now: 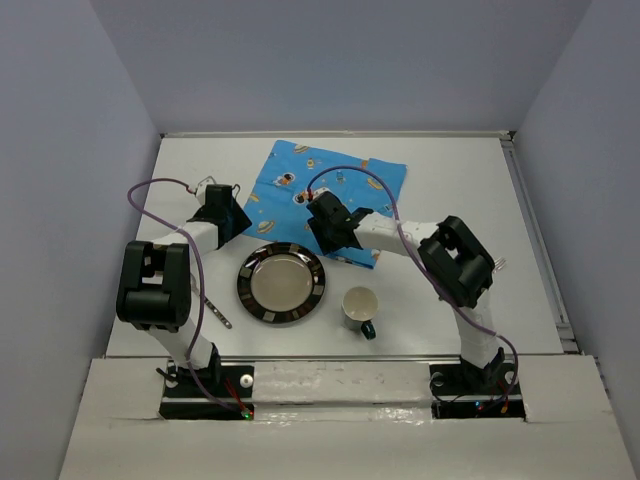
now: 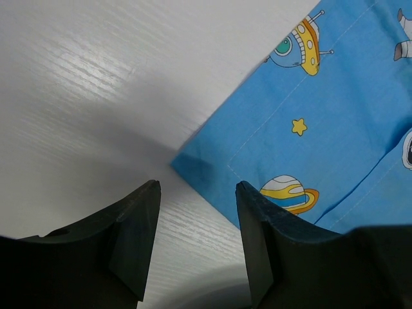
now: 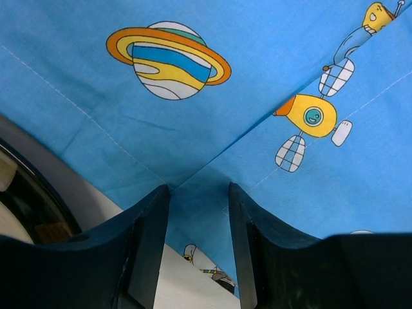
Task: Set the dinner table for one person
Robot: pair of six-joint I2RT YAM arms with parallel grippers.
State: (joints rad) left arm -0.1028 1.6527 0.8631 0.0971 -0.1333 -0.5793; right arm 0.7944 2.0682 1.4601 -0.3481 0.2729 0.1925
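Note:
The white dinner table [image 1: 450, 190] carries a blue cartoon-printed mat [image 1: 335, 175] at the back middle, lying askew. A dark-rimmed plate [image 1: 281, 284] and a cream mug [image 1: 360, 308] stand nearer the front. My left gripper [image 1: 238, 214] is open and low beside the mat's left corner; in the left wrist view the gripper [image 2: 196, 193] has bare table between its fingers and the mat's corner [image 2: 187, 164] just ahead. My right gripper [image 1: 332, 232] is open over the mat's near edge; in the right wrist view the gripper [image 3: 198, 192] straddles a fold of the mat [image 3: 257, 77].
A metal utensil [image 1: 218, 312] lies on the table left of the plate, by the left arm. The plate's dark rim [image 3: 26, 206] shows at the left of the right wrist view, close to the mat's edge. Grey walls enclose the table.

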